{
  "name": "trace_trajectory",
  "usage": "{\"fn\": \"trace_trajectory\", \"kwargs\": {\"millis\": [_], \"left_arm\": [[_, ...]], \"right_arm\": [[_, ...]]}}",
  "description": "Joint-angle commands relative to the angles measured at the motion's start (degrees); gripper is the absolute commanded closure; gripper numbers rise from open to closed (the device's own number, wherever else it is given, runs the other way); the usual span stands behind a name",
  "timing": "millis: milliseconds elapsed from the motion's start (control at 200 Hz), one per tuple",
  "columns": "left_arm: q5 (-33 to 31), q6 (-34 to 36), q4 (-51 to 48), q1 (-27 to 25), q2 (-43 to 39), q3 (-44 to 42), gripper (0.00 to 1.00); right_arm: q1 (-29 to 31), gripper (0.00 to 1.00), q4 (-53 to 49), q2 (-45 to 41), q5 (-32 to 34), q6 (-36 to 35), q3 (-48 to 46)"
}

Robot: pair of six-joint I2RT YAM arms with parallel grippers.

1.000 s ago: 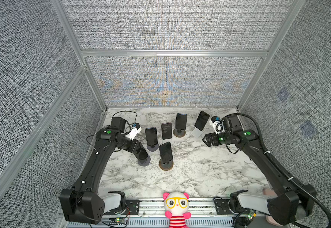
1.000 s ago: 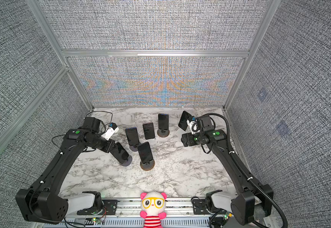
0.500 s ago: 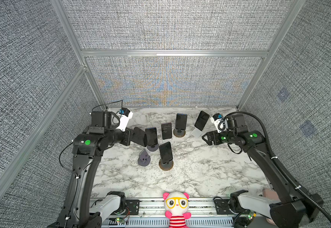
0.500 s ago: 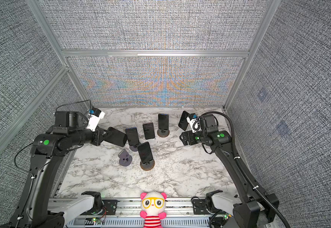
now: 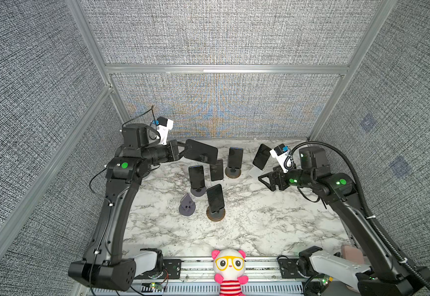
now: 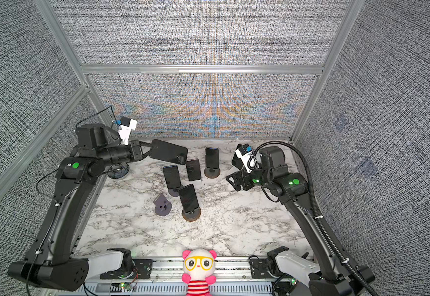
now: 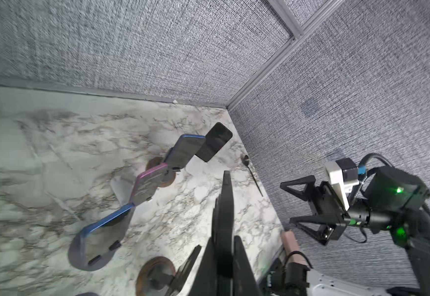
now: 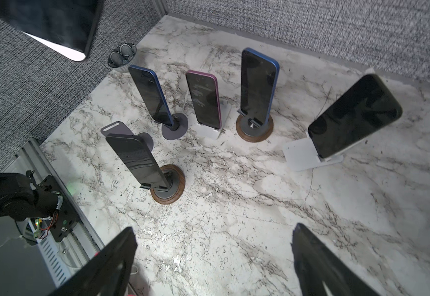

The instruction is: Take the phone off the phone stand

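In both top views the left gripper has its jaws clamped on one short end of the phone. The phone is in the air above the back edge of the worktop, left of the middle. The bare grey phone stand sits near the worktop's centre, well apart from it. The left wrist view shows that phone only edge-on between the jaws. The right gripper hovers by the right edge, jaws spread wide around nothing. Only the right wrist view and a top view show a small bowl in the back-left corner. It holds grey rounded pieces, too small to identify.
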Motion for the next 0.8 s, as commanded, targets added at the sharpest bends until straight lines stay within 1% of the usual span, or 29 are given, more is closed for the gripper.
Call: {"fn": "trace_trajectory", "kwargs": {"millis": [0,65,165,250,280,365,410,500,575,625,650,795], "left_arm": [[10.7,-10.8,9.2,-0.5,3.1,-0.8,1.0],[12.1,-11.4,9.2,-1.2,4.3,-1.3,1.0],[10.7,-7.5,4.4,-2.1,5.0,-0.6,1.0],[12.1,-7.3,5.1,-3.2,5.4,-1.9,1.0],[12.5,-7.1,4.9,-3.8,5.7,-2.1,1.0],[12.5,-3.4,1.1,-5.3,7.0,-1.5,1.0],[12.4,-1.3,-1.2,-6.0,7.7,-1.0,1.0],[12.5,1.8,-4.3,-7.5,8.7,-0.8,1.0],[12.8,3.5,-5.5,-8.3,8.9,-1.0,1.0],[12.9,3.6,-4.9,-8.6,8.6,-1.6,1.0],[13.1,3.6,-4.4,-8.6,8.4,-1.9,1.0],[14.2,3.0,-2.0,-8.7,7.5,-3.3,1.0]], "right_arm": [[2.5,0.1,-4.4,1.6,1.8,-4.8,3.9],[5.7,0.1,-6.8,3.3,5.0,-6.7,7.0],[11.4,0.1,-10.1,6.6,8.4,-9.2,12.2],[16.0,0.1,-12.3,10.3,9.6,-10.5,17.0],[17.8,0.1,-13.1,11.8,11.2,-11.2,18.8],[22.5,0.1,-14.0,14.9,16.8,-14.2,22.0],[23.7,0.1,-13.8,16.5,18.0,-15.4,23.1],[24.7,0.07,-13.9,19.6,17.8,-16.6,26.6],[24.9,0.06,-14.3,22.3,15.4,-17.8,29.4],[24.9,0.04,-14.4,23.8,13.9,-18.6,30.8],[24.9,0.01,-14.5,24.5,13.1,-19.0,31.4],[24.9,0.01,-15.2,28.0,9.5,-20.6,33.9]]}}
